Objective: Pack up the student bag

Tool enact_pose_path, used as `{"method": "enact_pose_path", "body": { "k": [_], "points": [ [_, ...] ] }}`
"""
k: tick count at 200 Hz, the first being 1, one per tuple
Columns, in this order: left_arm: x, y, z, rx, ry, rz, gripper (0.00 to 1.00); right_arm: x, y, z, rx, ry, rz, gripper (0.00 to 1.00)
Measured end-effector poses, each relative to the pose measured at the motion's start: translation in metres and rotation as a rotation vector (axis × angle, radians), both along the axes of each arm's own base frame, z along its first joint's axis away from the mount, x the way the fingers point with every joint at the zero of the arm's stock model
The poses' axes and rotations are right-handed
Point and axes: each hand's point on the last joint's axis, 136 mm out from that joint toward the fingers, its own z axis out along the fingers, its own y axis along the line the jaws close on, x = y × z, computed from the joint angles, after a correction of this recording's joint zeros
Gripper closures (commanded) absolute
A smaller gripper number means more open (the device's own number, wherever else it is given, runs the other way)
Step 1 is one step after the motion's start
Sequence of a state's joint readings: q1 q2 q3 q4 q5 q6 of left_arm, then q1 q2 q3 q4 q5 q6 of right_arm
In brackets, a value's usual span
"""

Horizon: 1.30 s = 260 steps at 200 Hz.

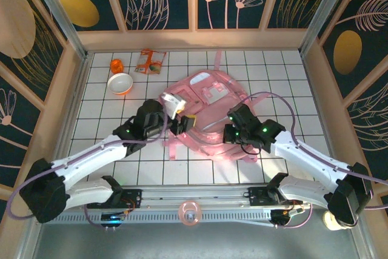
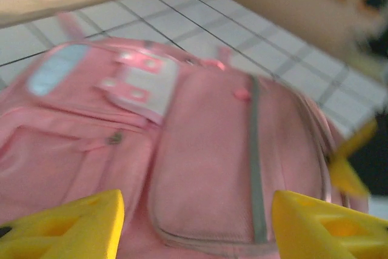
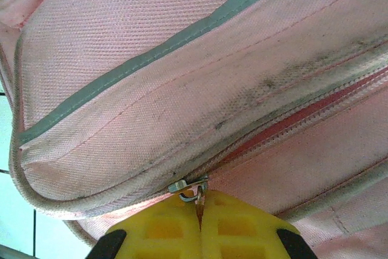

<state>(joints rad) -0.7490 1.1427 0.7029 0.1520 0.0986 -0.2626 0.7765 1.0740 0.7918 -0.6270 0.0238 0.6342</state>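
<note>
Shows the student bag lying flat at the middle of the white-tiled bench, front pockets up, with one pink strap trailing off its near-left side.

Has the right gripper at the bag's near-right side. Jaws pressed fully together there, pinching the small metal zip pull at the end of a zip that runs along the bag's edge. Above that zip, pink weave with a grey-green trim line and some dark smudges.

Puts the left gripper at the bag's near-left side. Blurred from the left wrist, yet clearly jaws standing wide apart, nothing held between them. Beyond the yellow fingers, a pink pocket with a grey zip line and a pale patch further back. Cannot tell whether these fingertips touch the fabric.

Notes three small things well apart from the bag, off its far-left side: an orange-and-white bowl, a small orange object just behind the bowl, and a snack packet to the right of that, nearer the bag's far end.
</note>
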Motion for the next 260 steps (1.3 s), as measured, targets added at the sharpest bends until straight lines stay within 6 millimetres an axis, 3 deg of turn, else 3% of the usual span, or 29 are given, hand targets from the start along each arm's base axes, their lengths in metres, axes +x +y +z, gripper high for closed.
{"method": "enact_pose_path", "body": {
  "k": [23,46,74,120,181,201,231,260],
  "points": [
    [0.02,0.026,-0.01,-0.101,0.162,0.199,0.4,-0.001,0.002,-0.001,0.003,-0.002,0.006,1.0],
    [0.033,0.045,-0.052,-0.127,0.339,0.347,0.41,-0.005,0.008,-0.002,0.013,-0.004,0.021,1.0],
    [0.03,0.051,-0.104,-0.1,0.497,0.429,0.4,-0.012,0.018,-0.005,0.02,-0.002,0.04,1.0],
    [0.052,0.048,-0.144,-0.085,0.61,0.501,0.4,-0.019,0.034,-0.008,0.031,0.004,0.05,1.0],
    [0.134,0.02,-0.128,-0.165,0.59,0.512,0.4,-0.018,0.077,-0.022,0.062,-0.008,0.067,1.0],
    [0.151,0.01,-0.117,-0.191,0.571,0.498,0.39,-0.016,0.087,-0.026,0.057,-0.002,0.076,1.0],
    [0.152,0.009,-0.097,-0.219,0.548,0.492,0.37,-0.012,0.096,-0.027,0.067,-0.009,0.081,1.0],
    [0.126,0.026,-0.064,-0.267,0.539,0.5,0.37,-0.01,0.101,-0.025,0.074,-0.015,0.085,1.0]
  ]
}}
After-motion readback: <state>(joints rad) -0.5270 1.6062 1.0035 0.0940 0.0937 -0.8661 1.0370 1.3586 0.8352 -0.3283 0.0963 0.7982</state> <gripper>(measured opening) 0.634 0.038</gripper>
